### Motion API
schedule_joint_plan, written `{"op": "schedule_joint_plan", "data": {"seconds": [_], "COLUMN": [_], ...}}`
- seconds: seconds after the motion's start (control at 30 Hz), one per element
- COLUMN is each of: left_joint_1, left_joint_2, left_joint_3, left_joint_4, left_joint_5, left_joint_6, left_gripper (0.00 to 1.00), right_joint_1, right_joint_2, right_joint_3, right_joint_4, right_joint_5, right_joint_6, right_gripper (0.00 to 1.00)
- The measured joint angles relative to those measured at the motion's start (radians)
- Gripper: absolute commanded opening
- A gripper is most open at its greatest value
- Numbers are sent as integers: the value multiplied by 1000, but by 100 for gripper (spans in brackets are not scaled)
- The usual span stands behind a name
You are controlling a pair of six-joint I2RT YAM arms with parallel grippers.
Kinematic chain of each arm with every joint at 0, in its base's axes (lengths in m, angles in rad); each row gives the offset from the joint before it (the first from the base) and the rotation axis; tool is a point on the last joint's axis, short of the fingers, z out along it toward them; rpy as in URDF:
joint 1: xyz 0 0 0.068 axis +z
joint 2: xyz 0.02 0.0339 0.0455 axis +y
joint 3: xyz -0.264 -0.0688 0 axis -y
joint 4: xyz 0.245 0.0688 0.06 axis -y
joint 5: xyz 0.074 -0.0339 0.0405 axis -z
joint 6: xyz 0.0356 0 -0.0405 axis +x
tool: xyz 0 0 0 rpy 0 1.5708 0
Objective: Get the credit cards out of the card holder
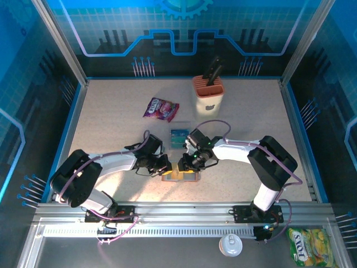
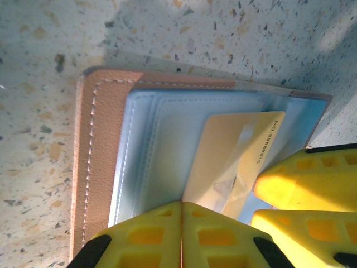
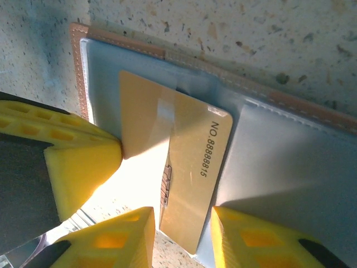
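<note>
The small brown leather-look bifold card holder (image 2: 106,139) lies open on the speckled table (image 1: 111,111), grey-blue faces up, between the two arms. A flat tan plastic credit card (image 3: 167,145) sticks partly out of its pocket (a number is printed along one edge). Left gripper (image 2: 181,207): jaws closed together, tips on the holder's inner face. Right gripper (image 3: 183,216): jaws narrowly parted, one finger on each side of the card's free end. Thin teal cards (image 1: 178,135) lie on the table, apart from the holder and farther back.

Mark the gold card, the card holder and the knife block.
gold card (image 3: 181,153): right wrist view, middle of its face.
card holder (image 2: 100,167): left wrist view, brown stitched border.
knife block (image 1: 208,99): top external view, beige front.
</note>
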Motion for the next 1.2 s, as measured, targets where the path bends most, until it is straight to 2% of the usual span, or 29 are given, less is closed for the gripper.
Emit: {"op": "schedule_joint_plan", "data": {"seconds": [0.77, 1.2], "left_joint_1": [0, 0], "left_joint_2": [2, 2], "left_joint_3": [0, 0], "left_joint_4": [2, 3], "left_joint_5": [0, 0], "left_joint_6": [0, 0], "left_gripper": [9, 9], "right_joint_1": [-10, -26], "right_joint_2": [12, -44], "right_joint_3": [-44, -74], "right_joint_4": [105, 127], "right_joint_5": [-40, -51], "right_joint_6": [58, 69], "right_gripper": [33, 32]}}
